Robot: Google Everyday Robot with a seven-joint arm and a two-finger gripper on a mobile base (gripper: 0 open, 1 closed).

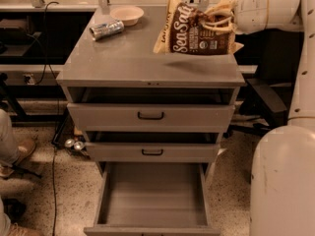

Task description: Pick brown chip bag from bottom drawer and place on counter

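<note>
The brown chip bag, with white "Sea Salt" lettering, hangs just above the right back part of the counter. My gripper comes in from the right and is shut on the bag's right end, with tan fingers wrapped over it. The bag casts a shadow on the counter below. The bottom drawer is pulled fully out and shows only its plain grey inside.
A silver can lies on its side at the counter's back left, beside a shallow tan bowl. The two upper drawers with black handles stand slightly out. My white arm and base fill the right side. A person's shoes are at left.
</note>
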